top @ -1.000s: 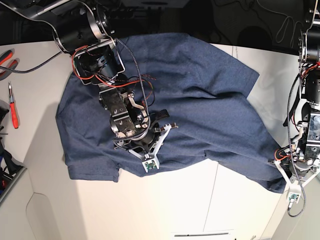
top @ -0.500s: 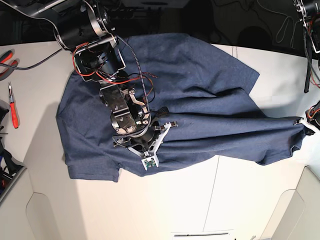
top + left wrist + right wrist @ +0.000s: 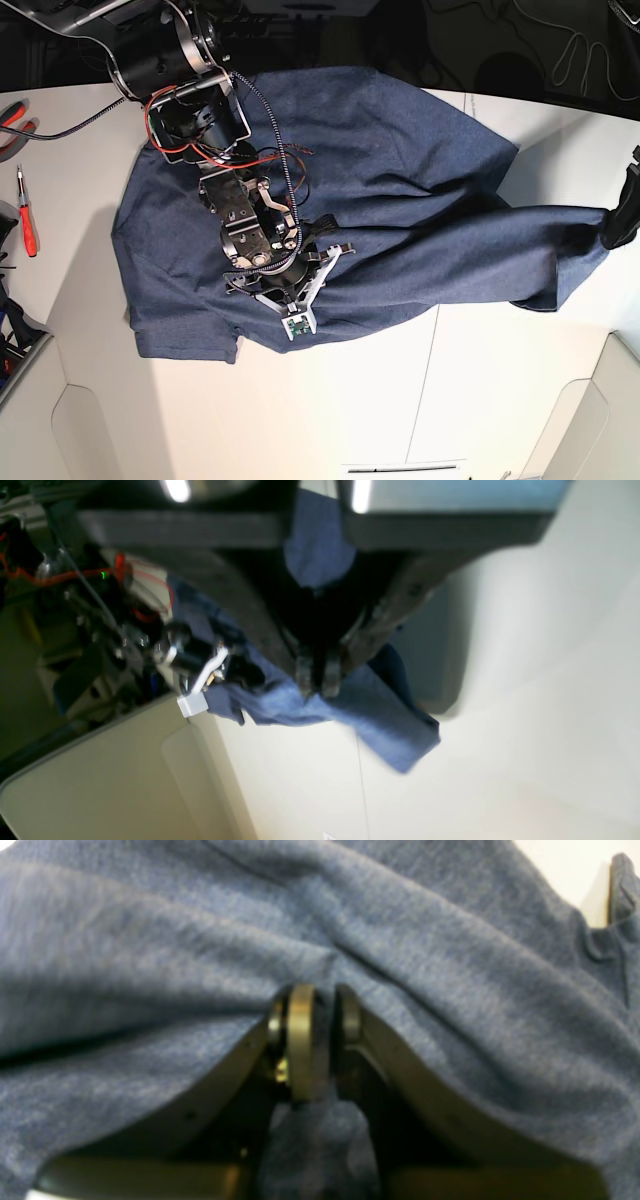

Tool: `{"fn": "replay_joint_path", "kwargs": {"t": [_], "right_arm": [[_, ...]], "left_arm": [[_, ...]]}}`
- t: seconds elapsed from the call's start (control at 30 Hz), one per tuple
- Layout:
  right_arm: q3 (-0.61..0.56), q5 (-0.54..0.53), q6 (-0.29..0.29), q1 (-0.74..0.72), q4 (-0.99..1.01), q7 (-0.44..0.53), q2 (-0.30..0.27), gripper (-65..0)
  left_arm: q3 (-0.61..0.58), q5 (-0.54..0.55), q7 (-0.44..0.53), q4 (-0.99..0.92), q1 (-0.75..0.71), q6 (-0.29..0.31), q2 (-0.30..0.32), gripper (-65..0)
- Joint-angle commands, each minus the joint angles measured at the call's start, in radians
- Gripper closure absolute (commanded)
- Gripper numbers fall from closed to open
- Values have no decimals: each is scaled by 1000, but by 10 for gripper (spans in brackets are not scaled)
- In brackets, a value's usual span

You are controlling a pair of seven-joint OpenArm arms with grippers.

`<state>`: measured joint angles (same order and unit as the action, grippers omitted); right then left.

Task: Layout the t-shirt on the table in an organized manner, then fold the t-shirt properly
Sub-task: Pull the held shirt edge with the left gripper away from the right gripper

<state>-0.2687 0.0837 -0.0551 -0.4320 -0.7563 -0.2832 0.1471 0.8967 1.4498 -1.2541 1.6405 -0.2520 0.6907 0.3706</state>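
One navy t-shirt (image 3: 400, 200) lies rumpled on one white worktop (image 3: 350, 420). Two tools: left tool (image 3: 317, 680) and right tool (image 3: 312, 1035) each clamp its cloth.

Hidden and cut off
The black left gripper (image 3: 628, 215) is cropped by the base view's right edge; the heathered navy-blue t-shirt's (image 3: 400, 200) lettering is unseen.

The broad white table (image 3: 330, 400) with a thin dark seam carries the heathered navy cotton t-shirt (image 3: 400, 200), spread beneath the right jaws.
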Motion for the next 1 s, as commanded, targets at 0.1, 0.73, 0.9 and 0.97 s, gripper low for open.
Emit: {"fn": "replay_joint_path", "kwargs": {"t": [0.1,0.73,0.9,0.97], "right_arm": [[0,7,8,-13,-7,-27,3,-70],[0,7,8,-13,-7,-27,3,-70],[0,7,8,-13,-7,-27,3,-70],[0,7,8,-13,-7,-27,3,-70]], "left_arm": [[6,34,-23,53,-64,7,19,0],[-220,34,-142,435,-352,7,-93,0],[-309,-87,-95,430,-327,7,-93,0],[-307,-203,-27,430,-321,7,-91,-71]]}}
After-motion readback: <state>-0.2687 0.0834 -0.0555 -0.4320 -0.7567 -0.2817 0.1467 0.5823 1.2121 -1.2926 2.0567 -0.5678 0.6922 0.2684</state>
